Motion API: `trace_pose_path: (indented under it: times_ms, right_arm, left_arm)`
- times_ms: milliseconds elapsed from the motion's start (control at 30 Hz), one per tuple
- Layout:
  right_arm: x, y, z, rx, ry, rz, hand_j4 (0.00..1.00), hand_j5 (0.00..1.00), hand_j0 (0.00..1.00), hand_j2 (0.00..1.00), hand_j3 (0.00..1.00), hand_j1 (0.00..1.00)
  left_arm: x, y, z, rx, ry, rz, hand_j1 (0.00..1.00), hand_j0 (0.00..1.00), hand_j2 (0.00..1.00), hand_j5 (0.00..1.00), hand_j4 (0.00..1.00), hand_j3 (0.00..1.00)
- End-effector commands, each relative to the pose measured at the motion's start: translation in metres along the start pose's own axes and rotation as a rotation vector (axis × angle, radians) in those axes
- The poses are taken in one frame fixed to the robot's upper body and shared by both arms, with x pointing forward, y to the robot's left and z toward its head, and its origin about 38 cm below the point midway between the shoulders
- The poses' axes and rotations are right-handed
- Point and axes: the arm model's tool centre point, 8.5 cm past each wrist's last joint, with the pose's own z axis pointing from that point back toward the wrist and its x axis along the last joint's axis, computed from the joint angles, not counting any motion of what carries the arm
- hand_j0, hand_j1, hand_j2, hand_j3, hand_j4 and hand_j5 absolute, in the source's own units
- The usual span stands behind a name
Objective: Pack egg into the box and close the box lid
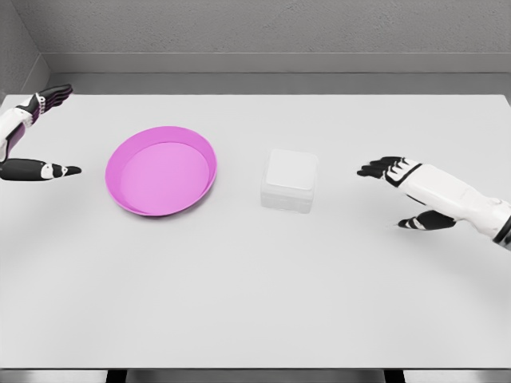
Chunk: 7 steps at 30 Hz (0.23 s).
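A small white box (288, 181) sits near the middle of the table with its lid down. No egg shows anywhere. My right hand (393, 194) hovers to the right of the box, a short gap away, fingers spread and holding nothing. My left hand (49, 132) is at the far left edge, well away from the box, with fingers and thumb wide apart and nothing between them.
A shallow pink plate (161, 170) lies left of the box with nothing on it. The white table (255, 295) ends at a dark front edge and meets grey walls behind.
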Motion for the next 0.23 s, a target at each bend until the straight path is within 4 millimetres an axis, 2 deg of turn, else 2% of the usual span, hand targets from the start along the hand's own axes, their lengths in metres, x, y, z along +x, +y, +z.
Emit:
trace_pose_path:
  times_ms: [0,200]
  right_arm:
    - [-0.0093,-0.0238,0.0136,-0.050,0.040,0.031,1.00,1.00,1.00,1.00,1.00,1.00]
    - [-0.0089,-0.0201,0.0138,-0.047,0.040,0.024,1.00,1.00,1.00,1.00,1.00,1.00]
  left_arm:
    - [0.0001,0.0011,0.0004,0.004,-0.001,0.005,1.00,1.00,1.00,1.00,1.00,1.00]
    - [-0.0004,0.0011,0.0006,0.004,0.000,0.005,1.00,1.00,1.00,1.00,1.00,1.00]
